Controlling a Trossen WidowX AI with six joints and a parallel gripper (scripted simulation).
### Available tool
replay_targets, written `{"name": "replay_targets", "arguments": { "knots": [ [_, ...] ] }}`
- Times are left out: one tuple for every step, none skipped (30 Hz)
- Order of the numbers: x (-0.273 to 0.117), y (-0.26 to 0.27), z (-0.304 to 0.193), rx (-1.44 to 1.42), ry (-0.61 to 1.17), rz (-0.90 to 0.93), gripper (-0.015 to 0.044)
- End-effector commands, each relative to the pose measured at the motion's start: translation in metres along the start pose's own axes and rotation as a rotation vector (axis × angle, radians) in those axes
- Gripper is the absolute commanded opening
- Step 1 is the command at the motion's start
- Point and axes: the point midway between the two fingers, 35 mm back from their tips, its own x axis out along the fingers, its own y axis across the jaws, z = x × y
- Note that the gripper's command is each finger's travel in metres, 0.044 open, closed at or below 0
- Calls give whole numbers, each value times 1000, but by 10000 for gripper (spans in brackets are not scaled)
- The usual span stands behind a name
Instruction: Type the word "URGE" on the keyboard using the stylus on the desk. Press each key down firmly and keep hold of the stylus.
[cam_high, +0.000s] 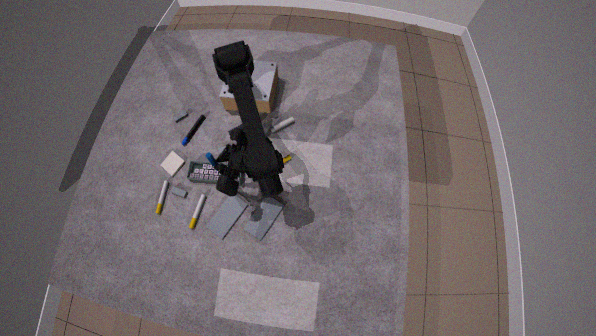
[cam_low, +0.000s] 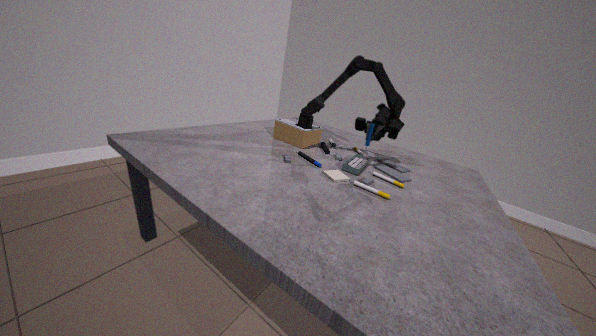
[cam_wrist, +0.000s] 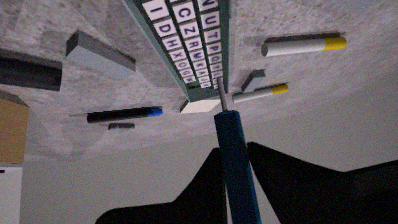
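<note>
My gripper (cam_high: 219, 159) (cam_low: 372, 127) (cam_wrist: 233, 151) is shut on the blue stylus (cam_high: 211, 159) (cam_low: 369, 136) (cam_wrist: 236, 170). The stylus points down with its thin grey tip leading, and is held above the table. The dark green keyboard (cam_high: 190, 173) (cam_low: 347, 168) (cam_wrist: 224, 30) lies below it, its right part hidden by the arm in the top view. In the wrist view the tip overlaps the far end of the right-hand key row; it appears above the keys, not touching. The U key (cam_wrist: 212, 19), R key (cam_wrist: 193, 45) and G key (cam_wrist: 185, 72) are visible; E is not legible.
Two white markers with yellow ends (cam_high: 162, 196) (cam_high: 198, 210) lie near the keyboard, with a small grey block (cam_high: 179, 192) (cam_wrist: 254, 78) between them. A pale square (cam_high: 172, 163) (cam_wrist: 199, 106), a black pen (cam_high: 193, 130) (cam_low: 309, 159) (cam_wrist: 122, 114) and grey plates (cam_high: 227, 216) (cam_high: 265, 222) lie around.
</note>
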Motion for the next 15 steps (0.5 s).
{"name": "replay_targets", "arguments": {
  "knots": [
    [-9, -6, 5, -74, 41, -36, 0],
    [-9, -6, 5, -74, 41, -36, 0],
    [-9, -6, 5, -74, 41, -36, 0],
    [-9, -6, 5, -74, 41, -36, 0],
    [-8, -6, 6, -74, 41, -36, 0],
    [-7, -6, 7, -74, 41, -36, 0],
    [-5, -5, 11, -74, 41, -36, 0],
    [-3, -5, 14, -74, 41, -36, 0],
    [0, -5, 19, -74, 41, -36, 0],
    [3, -4, 24, -74, 41, -36, 0],
    [7, -4, 29, -74, 41, -36, 0],
    [9, -3, 32, -74, 41, -36, 0],
    [10, -3, 33, -74, 41, -36, 0],
    [10, -3, 33, -74, 41, -36, 0],
    [10, -3, 33, -74, 41, -36, 0]
  ]
}}
